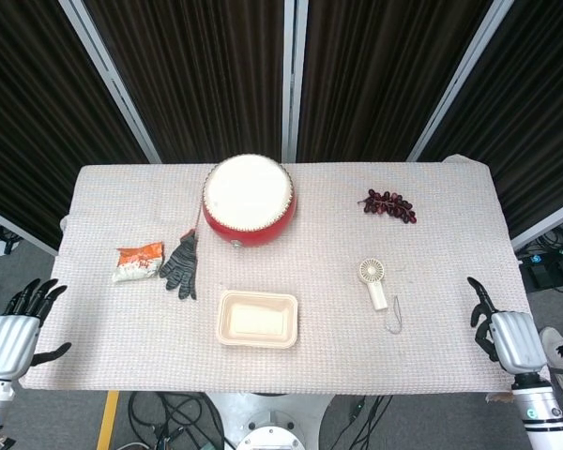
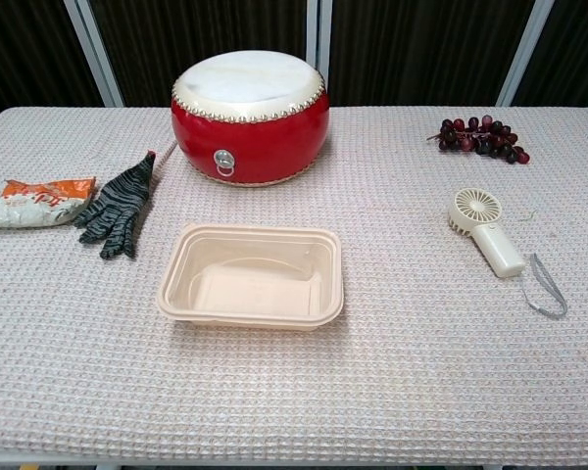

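only right hand [image 1: 507, 336] fingers partly hidden

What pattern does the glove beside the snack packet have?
The glove is black with grey zebra-like stripes, clearest in the chest view.

No text, label, brand or number can be read. The orange-and-white packet [image 2: 34, 202], on the table nearer the left hand [image 1: 9, 330] than the right, carries print, but it is too small to make out.
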`<state>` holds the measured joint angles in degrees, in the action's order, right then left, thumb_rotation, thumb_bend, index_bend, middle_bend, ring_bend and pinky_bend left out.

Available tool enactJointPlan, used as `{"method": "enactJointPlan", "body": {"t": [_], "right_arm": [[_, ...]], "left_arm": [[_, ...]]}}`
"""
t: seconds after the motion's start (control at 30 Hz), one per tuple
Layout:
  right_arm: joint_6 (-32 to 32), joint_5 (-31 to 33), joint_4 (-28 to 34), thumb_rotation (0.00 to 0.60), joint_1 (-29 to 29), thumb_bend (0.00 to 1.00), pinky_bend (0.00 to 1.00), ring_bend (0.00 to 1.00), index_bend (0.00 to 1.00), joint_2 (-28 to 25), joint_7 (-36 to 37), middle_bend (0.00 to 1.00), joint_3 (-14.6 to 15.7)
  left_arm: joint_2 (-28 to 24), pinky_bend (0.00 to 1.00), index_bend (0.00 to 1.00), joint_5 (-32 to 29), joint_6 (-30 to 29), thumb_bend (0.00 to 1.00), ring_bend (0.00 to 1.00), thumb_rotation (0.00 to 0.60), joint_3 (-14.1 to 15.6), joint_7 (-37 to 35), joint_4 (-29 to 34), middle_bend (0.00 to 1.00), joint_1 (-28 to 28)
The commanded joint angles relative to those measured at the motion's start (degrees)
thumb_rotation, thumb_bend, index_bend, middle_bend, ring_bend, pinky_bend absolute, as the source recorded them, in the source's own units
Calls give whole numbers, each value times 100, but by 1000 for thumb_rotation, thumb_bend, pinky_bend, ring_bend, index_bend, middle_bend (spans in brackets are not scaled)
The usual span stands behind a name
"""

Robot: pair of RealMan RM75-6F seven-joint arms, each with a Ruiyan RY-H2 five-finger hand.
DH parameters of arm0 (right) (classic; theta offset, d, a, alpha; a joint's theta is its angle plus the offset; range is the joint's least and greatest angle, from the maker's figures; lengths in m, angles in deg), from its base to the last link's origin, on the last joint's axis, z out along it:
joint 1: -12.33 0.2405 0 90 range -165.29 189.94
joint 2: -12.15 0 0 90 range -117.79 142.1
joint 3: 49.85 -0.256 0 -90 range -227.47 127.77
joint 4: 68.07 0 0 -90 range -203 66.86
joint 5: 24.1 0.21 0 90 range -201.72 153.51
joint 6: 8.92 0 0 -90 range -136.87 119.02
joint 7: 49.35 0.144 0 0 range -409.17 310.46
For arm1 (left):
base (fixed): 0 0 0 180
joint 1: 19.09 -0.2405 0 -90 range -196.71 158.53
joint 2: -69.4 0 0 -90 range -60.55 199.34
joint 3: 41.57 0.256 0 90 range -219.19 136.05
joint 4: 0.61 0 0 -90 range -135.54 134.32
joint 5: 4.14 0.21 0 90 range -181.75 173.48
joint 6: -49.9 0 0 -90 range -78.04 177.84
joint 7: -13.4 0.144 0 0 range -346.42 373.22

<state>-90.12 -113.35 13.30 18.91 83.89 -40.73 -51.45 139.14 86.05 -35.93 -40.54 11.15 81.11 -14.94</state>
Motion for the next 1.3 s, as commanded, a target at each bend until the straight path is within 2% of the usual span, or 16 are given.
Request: {"method": "enactJointPlan", "body": {"t": [0.03,0.17,0.47,0.67,0.87,1.3], "right_arm": [[39,8,7,600,34,1000,778,792,0,36,-76,763,-3],[192,33,27,600,136,1000,778,792,0,121,-291,815,-14],[994,287,129,600,509,1000,778,792,0,382,-962,812,15],[1394,531,164,600,674,1000,778,792,0,553,-1264,847,20],[1768,831,441,600,808,1000,781,793,0,570,-1721,860,49],[2415,1421,634,600,1337,1000,782,793,0,714,-2477,859,-166]], "left_arm": [[6,160,136,-2,6,0,0,600,3,-10,-13,90,0],[17,160,136,-9,24,0,0,600,13,-16,-37,90,-1],[57,160,135,-98,127,0,0,600,-22,10,-67,90,36],[65,160,135,-196,206,0,0,600,-38,19,-88,90,41],[16,160,136,-220,144,0,0,600,-66,-10,-107,96,17],[18,160,136,-283,191,0,0,600,-21,-241,-347,99,-45]]}}
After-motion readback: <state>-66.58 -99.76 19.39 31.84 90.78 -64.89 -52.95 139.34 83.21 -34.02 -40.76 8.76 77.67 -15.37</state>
